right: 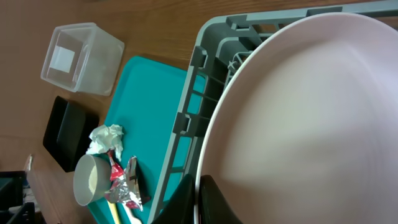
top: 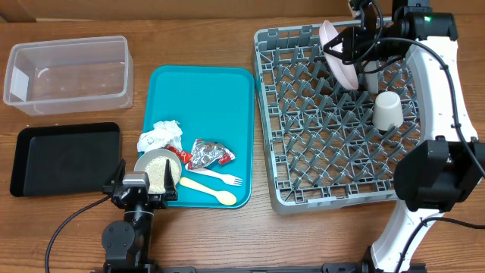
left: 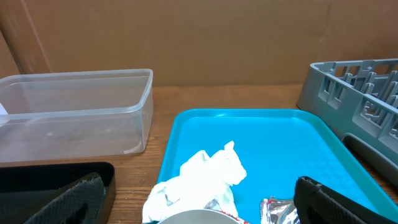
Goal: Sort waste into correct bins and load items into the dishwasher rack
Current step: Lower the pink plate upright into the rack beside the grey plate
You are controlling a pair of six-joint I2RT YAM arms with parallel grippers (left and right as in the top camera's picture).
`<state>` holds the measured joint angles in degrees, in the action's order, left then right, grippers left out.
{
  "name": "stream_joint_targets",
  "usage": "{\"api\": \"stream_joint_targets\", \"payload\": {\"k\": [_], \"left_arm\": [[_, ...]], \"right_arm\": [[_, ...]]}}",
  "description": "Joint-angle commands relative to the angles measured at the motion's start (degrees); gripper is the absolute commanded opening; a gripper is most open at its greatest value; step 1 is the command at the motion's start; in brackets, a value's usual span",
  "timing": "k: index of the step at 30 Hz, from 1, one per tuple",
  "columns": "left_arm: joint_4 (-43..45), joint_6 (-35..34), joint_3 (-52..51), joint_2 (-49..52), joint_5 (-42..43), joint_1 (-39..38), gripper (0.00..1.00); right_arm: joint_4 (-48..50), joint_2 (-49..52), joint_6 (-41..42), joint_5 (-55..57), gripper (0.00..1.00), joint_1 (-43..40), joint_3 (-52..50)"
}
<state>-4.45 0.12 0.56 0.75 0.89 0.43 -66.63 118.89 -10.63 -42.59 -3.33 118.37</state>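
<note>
My right gripper (top: 356,47) is shut on the rim of the white-pink plate (top: 337,53), holding it on edge over the far side of the grey dishwasher rack (top: 303,189). In the right wrist view the plate (right: 311,112) fills the right half of the frame, with the fingers (right: 199,202) pinching its rim. A white cup (top: 388,111) stands upside down in the rack. My left gripper (top: 136,189) is open at the near left corner of the teal tray (top: 220,98), by the pale bowl (top: 158,171) holding rice-like grains. The napkin (top: 161,136), foil and red wrapper (top: 208,154), fork (top: 221,177) and spoon (top: 206,191) lie on the tray. The grey plate is out of view.
The clear tub (top: 68,72) stands at the far left and the black tray (top: 64,158) lies in front of it. In the left wrist view, the napkin (left: 199,180) and foil (left: 277,211) lie between the open jaws (left: 199,208). The tub (left: 74,112) is beyond.
</note>
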Motion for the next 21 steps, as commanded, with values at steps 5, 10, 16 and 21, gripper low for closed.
{"api": "stream_joint_targets", "payload": {"k": [5,10,16,21], "left_arm": [[0.1,-0.5,-0.3,-0.5,0.2,0.4,1.0],[0.1,-0.5,-0.3,-0.5,0.2,0.4,1.0],[0.1,-0.5,-0.3,-0.5,0.2,0.4,1.0],[0.1,-0.5,-0.3,-0.5,0.2,0.4,1.0]], "right_arm": [[0.3,0.1,-0.1,-0.7,0.06,-1.6,-0.3],[0.5,0.1,0.2,-4.7,0.72,-2.1,-0.3],[0.5,-1.9,0.1,-11.5,0.5,-2.1,3.1],[-0.9,-6.4,0.1,-11.5,0.04,-0.6,3.4]]}}
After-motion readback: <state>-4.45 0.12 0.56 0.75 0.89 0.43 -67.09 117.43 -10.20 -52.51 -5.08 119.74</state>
